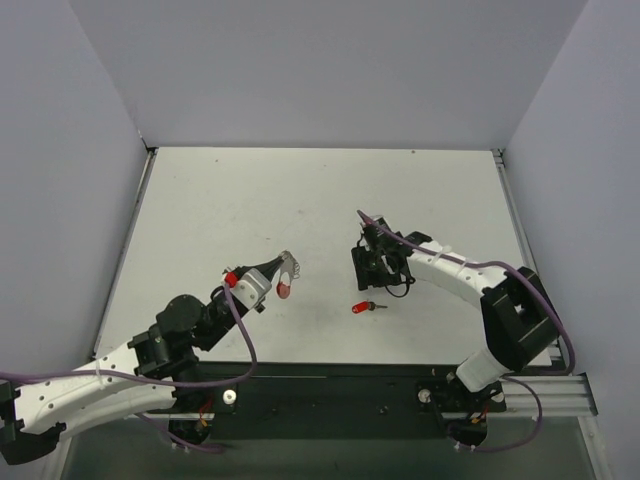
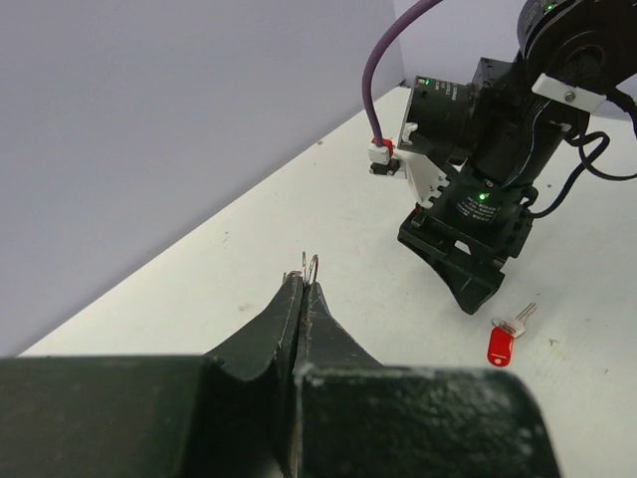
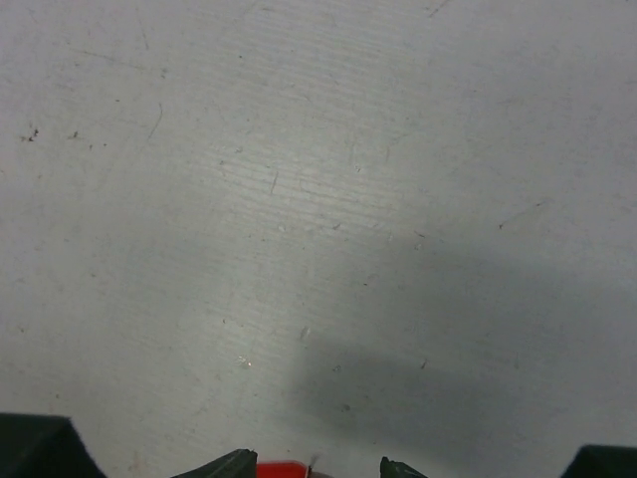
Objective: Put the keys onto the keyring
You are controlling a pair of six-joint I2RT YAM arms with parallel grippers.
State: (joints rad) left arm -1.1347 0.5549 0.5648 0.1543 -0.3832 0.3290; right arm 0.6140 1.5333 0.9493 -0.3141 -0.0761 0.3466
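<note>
- Grey walls box in a white table (image 1: 250,200).
- Left pincer (image 2: 302,299) is clamped flat on the keyring (image 1: 287,278), which seems to be held off the table. The loop pokes out at 2 o'clock in the top view. With so thin a bite, the ring could twist or slip once the key presses on it.
- Right pincer (image 3: 317,464) stands half-wide and holds nothing, its tips low over the table.
- Key (image 1: 367,306) lies flat at that pincer's 6 o'clock. In the wrist view its red head shows just between the tips. Being small and flat, it may skid away or get pinched askew as the jaws shut.
- Ring hangs at the key's 9 o'clock, well apart from it. A crooked grip on the key would likely make the threading miss.
</note>
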